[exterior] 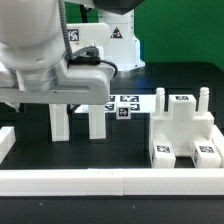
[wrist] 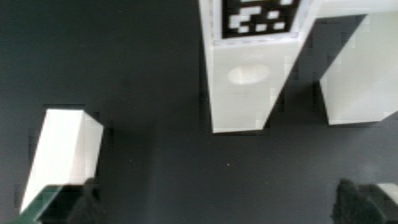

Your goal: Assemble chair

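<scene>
- The big chair piece (exterior: 185, 138) sits on the black counter (exterior: 125, 150) toward the exterior view's right, with its two thin pegs pointing straight up.
- Two white legs (exterior: 97, 122) stand side by side under the arm, long axis vertical.
- The tool (wrist: 214, 200) hangs above them, jaws spread wide, gripping nothing.
- The marker board (exterior: 125, 103) lies flat behind, between the legs and the big piece.

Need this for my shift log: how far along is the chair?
Done: two short legs look joined to the seat; the boxy seat piece stands apart from the upright legs. In hand: nothing; the tool is open and empty, near the legs. Left: joining the backrest to the seat and fitting the nuts.
</scene>
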Controlling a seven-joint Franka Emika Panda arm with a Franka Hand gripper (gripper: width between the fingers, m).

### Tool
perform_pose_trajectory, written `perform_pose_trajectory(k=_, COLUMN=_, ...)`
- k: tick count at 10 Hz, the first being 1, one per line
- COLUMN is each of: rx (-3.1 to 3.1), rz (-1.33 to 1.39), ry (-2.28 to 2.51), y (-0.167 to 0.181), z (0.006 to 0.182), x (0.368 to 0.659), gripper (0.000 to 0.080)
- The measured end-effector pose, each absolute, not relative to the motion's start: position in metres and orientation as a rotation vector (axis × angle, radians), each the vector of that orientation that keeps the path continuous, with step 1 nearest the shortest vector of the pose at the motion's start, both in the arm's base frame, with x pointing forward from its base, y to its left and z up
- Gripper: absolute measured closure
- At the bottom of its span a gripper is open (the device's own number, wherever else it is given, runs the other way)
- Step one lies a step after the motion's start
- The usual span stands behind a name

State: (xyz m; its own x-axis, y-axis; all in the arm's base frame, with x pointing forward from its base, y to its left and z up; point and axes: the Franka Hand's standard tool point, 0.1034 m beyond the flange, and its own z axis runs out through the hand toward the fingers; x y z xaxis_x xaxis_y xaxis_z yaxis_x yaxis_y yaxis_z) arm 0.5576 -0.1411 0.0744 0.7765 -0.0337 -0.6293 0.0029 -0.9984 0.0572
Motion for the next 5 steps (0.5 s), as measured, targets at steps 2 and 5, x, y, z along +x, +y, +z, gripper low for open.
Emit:
perform_pose_trajectory(k=2, rx=2.875, rz=-1.164, ry=-0.141, y=-0.153, z=0.071, x=0.550, gripper=0.0151)
perform_pose_trajectory(k=5, rx=3.016, rz=-1.319, ry=-0.355, y=-0.171, z=0.072, x=0.546, gripper=0.0151)
